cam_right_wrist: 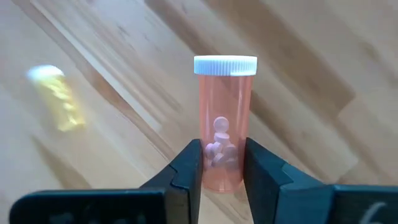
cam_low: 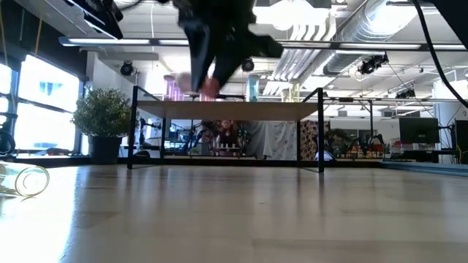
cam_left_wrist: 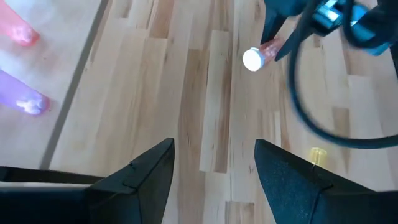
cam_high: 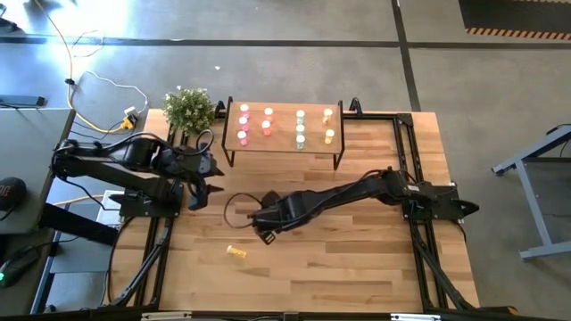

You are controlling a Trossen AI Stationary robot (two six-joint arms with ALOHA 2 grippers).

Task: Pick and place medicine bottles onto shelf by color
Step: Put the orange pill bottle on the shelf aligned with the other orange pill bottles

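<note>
My right gripper (cam_right_wrist: pixel 222 155) is shut on a red-orange medicine bottle (cam_right_wrist: pixel 224 118) with a white cap, above the middle of the table (cam_high: pixel 265 232). A yellow bottle (cam_high: pixel 236 252) lies on its side on the tabletop nearby, toward the near edge. The shelf (cam_high: pixel 281 143) stands at the far edge on black legs. It carries pink (cam_high: pixel 244 125), red-orange (cam_high: pixel 267 120), pale green (cam_high: pixel 300 129) and yellow (cam_high: pixel 328 125) bottles, all upright. My left gripper (cam_left_wrist: pixel 214 168) hangs open over the table's left side (cam_high: pixel 198 194), with nothing between its fingers. My right gripper pinches the red-orange bottle's round wall (cam_right_wrist: pixel 224 165) between its two fingers, on the half away from the cap. The fingers slant steeply down from above. The cap end (cam_right_wrist: pixel 225 64) sticks out past the fingertips. The bottle is clear of the tabletop (cam_low: pixel 210 88).
A small potted plant (cam_high: pixel 189 109) stands at the far left corner, beside the shelf. Black frame rails (cam_high: pixel 419 232) run along the table's left and right sides. Bare wood lies between the shelf and the near edge.
</note>
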